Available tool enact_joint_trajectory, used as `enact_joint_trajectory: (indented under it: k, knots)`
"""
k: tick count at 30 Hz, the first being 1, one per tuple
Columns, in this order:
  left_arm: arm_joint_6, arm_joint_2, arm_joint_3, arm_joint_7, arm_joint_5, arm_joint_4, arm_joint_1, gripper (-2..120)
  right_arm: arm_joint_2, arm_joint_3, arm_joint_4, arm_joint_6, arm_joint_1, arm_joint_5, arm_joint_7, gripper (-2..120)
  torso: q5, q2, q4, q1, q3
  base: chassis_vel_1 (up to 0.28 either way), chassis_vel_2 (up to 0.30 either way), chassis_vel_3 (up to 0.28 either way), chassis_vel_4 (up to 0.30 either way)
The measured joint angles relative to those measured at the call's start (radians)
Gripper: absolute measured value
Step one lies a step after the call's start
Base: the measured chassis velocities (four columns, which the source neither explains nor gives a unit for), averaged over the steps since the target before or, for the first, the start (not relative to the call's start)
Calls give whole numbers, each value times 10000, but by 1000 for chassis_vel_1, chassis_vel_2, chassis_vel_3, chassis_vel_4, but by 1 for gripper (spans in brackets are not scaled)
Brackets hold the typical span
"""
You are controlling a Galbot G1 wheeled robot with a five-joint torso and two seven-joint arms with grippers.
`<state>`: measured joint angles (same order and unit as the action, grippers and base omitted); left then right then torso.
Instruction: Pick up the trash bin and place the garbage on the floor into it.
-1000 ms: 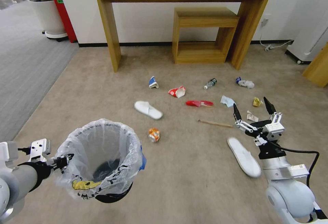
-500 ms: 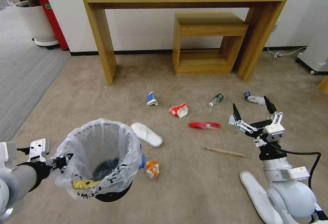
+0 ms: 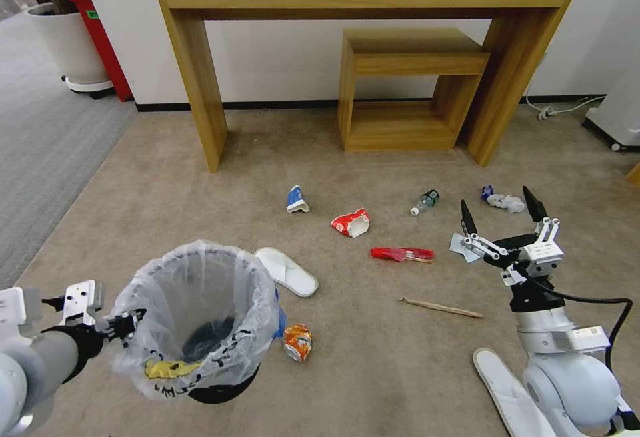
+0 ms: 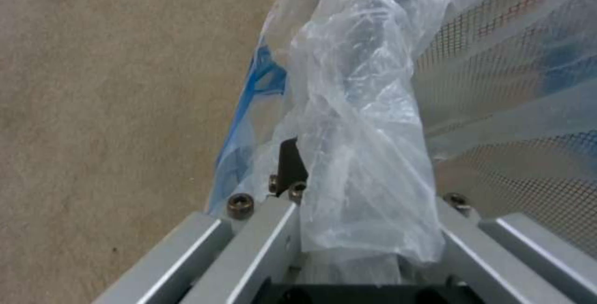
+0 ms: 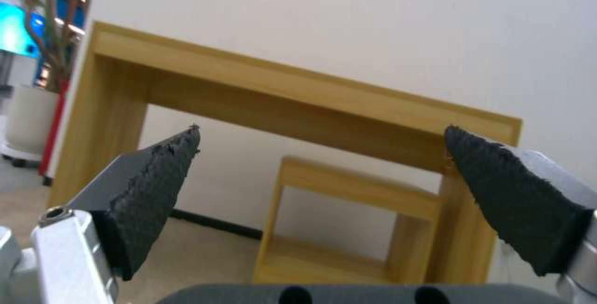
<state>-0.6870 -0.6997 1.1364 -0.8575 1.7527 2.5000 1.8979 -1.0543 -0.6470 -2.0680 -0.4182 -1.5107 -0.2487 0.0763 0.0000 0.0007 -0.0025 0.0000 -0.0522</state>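
Left tool [image 3: 127, 322] clamped on the trash bin [image 3: 200, 320] rim, bin held above the floor [image 3: 373, 350] — white slipper [image 3: 287, 271] just beyond it. Right tool [image 3: 500, 213] wide open, empty, well right of the bin.

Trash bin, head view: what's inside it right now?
Inside the trash bin, held at its rim by the left gripper, only the liner shows, with a yellow print at its near rim. The dark bottom looks bare; crinkled plastic hides the near base.
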Motion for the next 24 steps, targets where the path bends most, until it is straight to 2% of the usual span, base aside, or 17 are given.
enact_joint_trajectory:
  k: [3,13,16,19,24]
  knots:
    - [113,-310,-244,377,-781,-1,51,1,41,-28,201,412,8,-5,236,100,0,0,-1,0,1,0,0,0,0]
    - [95,-754,-539,744,-1398,-1,196,1,253,38,343,1198,-16,-202,604,100,0,0,0,0,0,0,0,0,0]
    - [57,-907,-621,774,-1586,-1,261,1,351,184,331,1418,-56,-686,636,100,0,0,2,0,0,0,0,0,0]
    - [50,-963,-672,715,-1645,-1,291,1,467,476,271,1679,-215,-1197,694,100,-2,0,1,0,0,0,0,0,0]
    - [38,-756,-421,321,-1430,0,298,1,731,1747,-71,2911,-587,-2371,1324,100,-1,0,-1,0,0,0,0,0,0]
